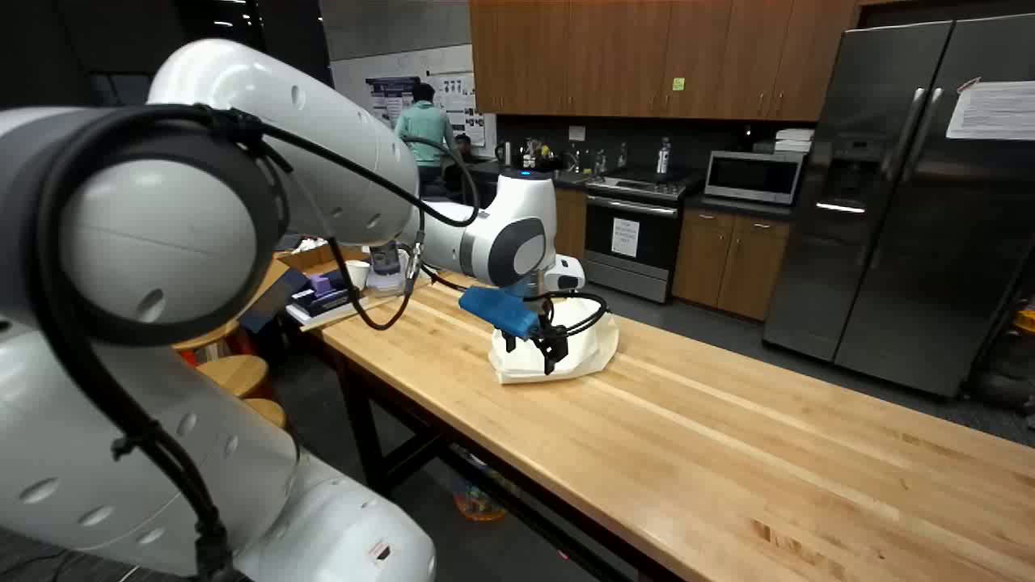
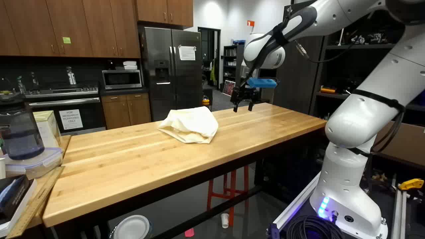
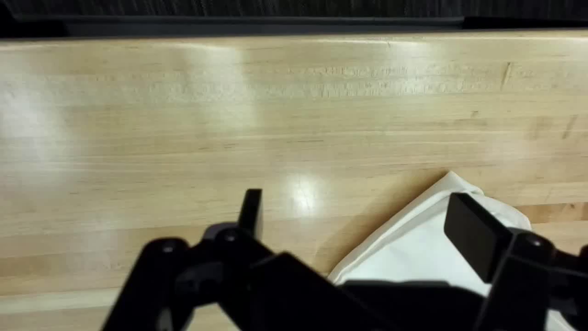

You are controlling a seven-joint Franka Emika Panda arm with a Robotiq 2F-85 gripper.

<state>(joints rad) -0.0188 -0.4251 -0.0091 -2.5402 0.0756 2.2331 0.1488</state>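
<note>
My gripper (image 1: pixel 530 358) hangs above the wooden table, its fingers spread wide and nothing held between them. A crumpled cream cloth (image 2: pixel 194 124), possibly a bag, lies on the tabletop in both exterior views. In an exterior view the gripper (image 2: pixel 242 109) stands to the right of the cloth, apart from it and higher up. From the wrist view, the cloth (image 3: pixel 413 257) shows at lower right, with a folded edge and a pointed corner. There the right finger (image 3: pixel 475 234) overlaps it, while the left finger has bare wood behind it. The gripper's body hides part of the cloth.
The long wooden table (image 2: pixel 132 166) has its far edge in the wrist view. At one end stand a dark pitcher (image 2: pixel 20 132) on a lidded plastic box (image 2: pixel 36 162), with a wooden ruler (image 2: pixel 36 199) nearby. A fridge (image 1: pixel 897 202) and an oven (image 1: pixel 631 238) stand beyond.
</note>
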